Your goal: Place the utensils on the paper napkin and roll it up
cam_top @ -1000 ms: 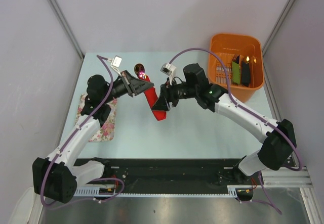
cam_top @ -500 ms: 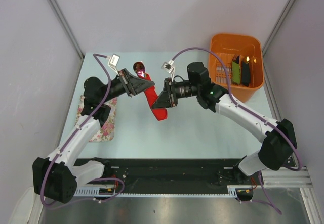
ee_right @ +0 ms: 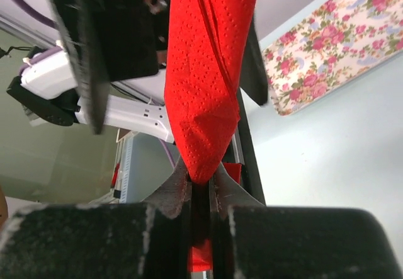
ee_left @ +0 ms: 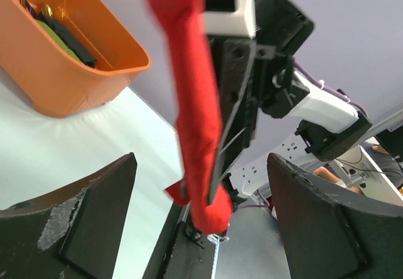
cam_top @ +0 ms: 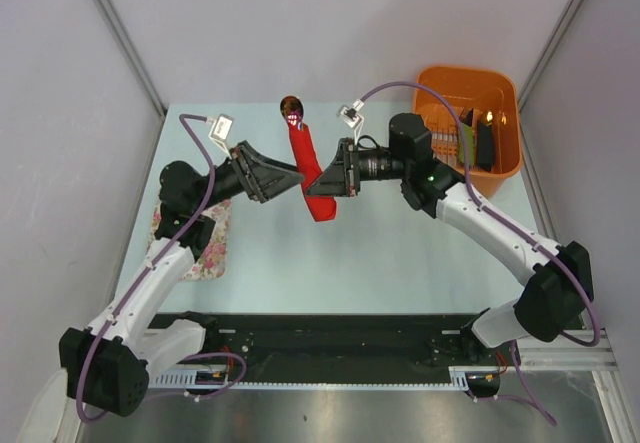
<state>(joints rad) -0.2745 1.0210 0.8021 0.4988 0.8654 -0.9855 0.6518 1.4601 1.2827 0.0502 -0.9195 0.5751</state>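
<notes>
The paper napkin (cam_top: 310,168) is a narrow red roll held above the table, tilted, between both grippers. A dark red spoon bowl (cam_top: 290,107) sticks out of its far end; the other utensils are hidden inside. My right gripper (cam_top: 326,189) is shut on the roll's lower end, and its wrist view shows the red paper (ee_right: 208,71) pinched at the gripper's tips (ee_right: 200,177). My left gripper (cam_top: 296,177) is open, with its fingers standing wide on either side of the roll (ee_left: 195,102) without touching it.
An orange basket (cam_top: 465,70) with green and black oblong items stands at the back right, also in the left wrist view (ee_left: 69,71). A white floral cloth (cam_top: 205,248) lies at the table's left under the left arm.
My left gripper has opened and let go of the roll. My right gripper has shut on its lower end and lifted it a little.
</notes>
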